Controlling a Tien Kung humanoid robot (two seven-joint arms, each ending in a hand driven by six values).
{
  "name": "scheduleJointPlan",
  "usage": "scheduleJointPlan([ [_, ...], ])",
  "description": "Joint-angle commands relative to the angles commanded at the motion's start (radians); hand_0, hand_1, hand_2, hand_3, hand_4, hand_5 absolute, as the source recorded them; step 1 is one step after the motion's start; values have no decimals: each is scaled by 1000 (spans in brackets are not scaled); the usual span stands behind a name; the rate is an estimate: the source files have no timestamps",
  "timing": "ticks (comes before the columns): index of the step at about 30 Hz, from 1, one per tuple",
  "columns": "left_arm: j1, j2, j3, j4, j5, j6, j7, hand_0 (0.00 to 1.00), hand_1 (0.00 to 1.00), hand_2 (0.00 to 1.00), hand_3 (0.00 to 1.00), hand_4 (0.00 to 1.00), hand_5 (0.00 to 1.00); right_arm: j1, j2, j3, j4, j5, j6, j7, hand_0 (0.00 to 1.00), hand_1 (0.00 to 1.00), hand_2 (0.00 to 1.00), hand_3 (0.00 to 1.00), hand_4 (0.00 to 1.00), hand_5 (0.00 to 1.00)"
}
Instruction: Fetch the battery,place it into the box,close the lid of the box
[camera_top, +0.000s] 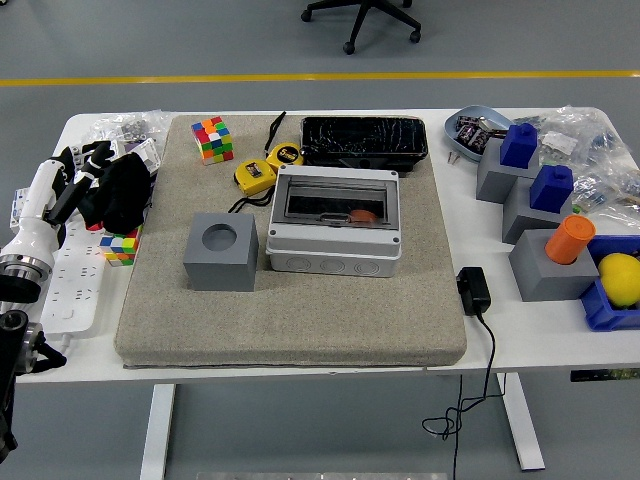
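The grey box (335, 225) stands in the middle of the grey mat (290, 320). Its lid with the dark clear window (335, 200) lies flat and closed on top. An orange object (362, 214), likely the battery, shows through the window inside the box. A grey cube with a round empty hole (220, 250) stands to the left of the box. My left hand (88, 160) is at the table's left edge, beside a black cloth (122, 192), with fingers relaxed and holding nothing. The right hand is out of view.
A black tray (364, 138), yellow tape measures (265, 168) and a colour cube (211, 138) lie behind the box. A white power strip (75, 285) lies at the left. Grey blocks with blue and orange pieces (545, 215), a blue bin (612, 300) and a black adapter (473, 290) are at the right.
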Motion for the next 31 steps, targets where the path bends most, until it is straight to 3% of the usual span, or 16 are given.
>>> scheduleJointPlan([
  [2,-1,-1,-1,1,1,2,0,753,771,742,723,998,856,0,0,0,0,-14,5,-9,2,2,31,2,466,127],
  [3,-1,-1,-1,1,1,4,0,752,771,743,723,998,856,0,-1,6,0,-24,11,-19,2,2,29,2,511,240],
  [6,-1,-1,1,6,2,4,-1,752,771,743,723,998,856,0,0,80,0,-90,16,-35,2,2,29,2,511,240],
  [8,-4,-3,2,7,8,2,0,752,771,743,723,998,856,-3,-4,163,0,-99,91,-62,2,2,29,2,511,240],
  [9,-5,-4,2,7,9,2,0,751,771,742,722,998,855,-4,-5,195,0,-91,123,-68,2,198,517,489,998,806],
  [14,-10,-7,10,4,12,2,0,751,771,742,722,998,855,-4,-5,377,0,-125,321,-129,2,198,517,489,998,806],
  [15,-10,-7,10,4,11,2,0,751,770,741,723,998,854,-4,-4,410,0,-129,360,-139,694,794,942,975,998,998],
  [20,-9,-5,17,6,10,2,1,751,770,741,723,998,854,-6,-2,549,0,-144,500,-188,694,794,942,975,998,998],
  [21,-9,-5,18,6,10,1,1,751,769,741,722,998,854,-7,-2,577,0,-150,515,-194,981,998,998,998,998,998],
  [22,-9,-5,19,6,11,2,1,751,769,741,722,998,854,-8,-1,613,0,-164,534,-207,981,998,998,998,998,998],
  [31,-11,-4,29,10,10,5,0,753,769,739,721,998,855,-14,4,705,0,-285,515,-229,998,998,998,998,998,998],
])
